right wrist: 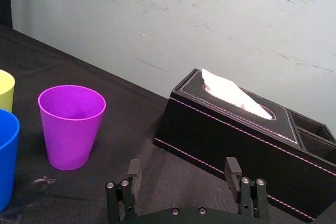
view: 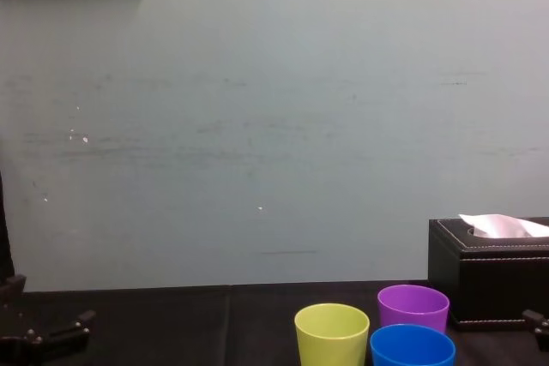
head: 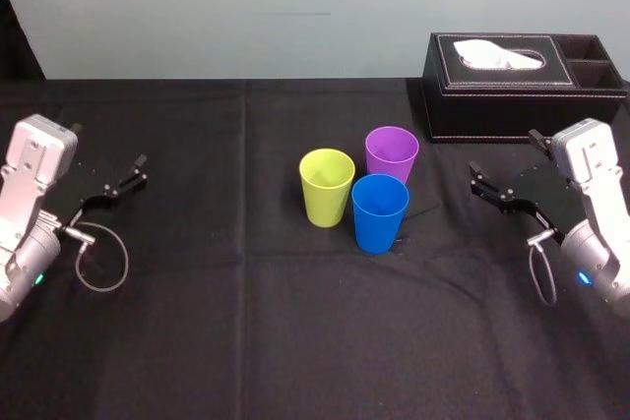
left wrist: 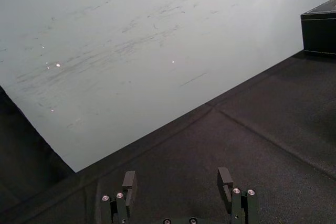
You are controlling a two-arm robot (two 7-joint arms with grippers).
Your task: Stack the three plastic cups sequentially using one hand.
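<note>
Upright blue cup [head: 379, 211] lies left of the right gripper [head: 477, 182], the nearer arm, jaws spread and empty; left gripper [head: 138, 172], likewise spread, sits farther off.

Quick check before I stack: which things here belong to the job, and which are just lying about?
Job: yellow-green cup, purple cup, blue cup, all upright and unstacked; right tool, open, beside them; left tool, open, parked far left.
Lying about: black tissue box, behind the cups on the right.
</note>
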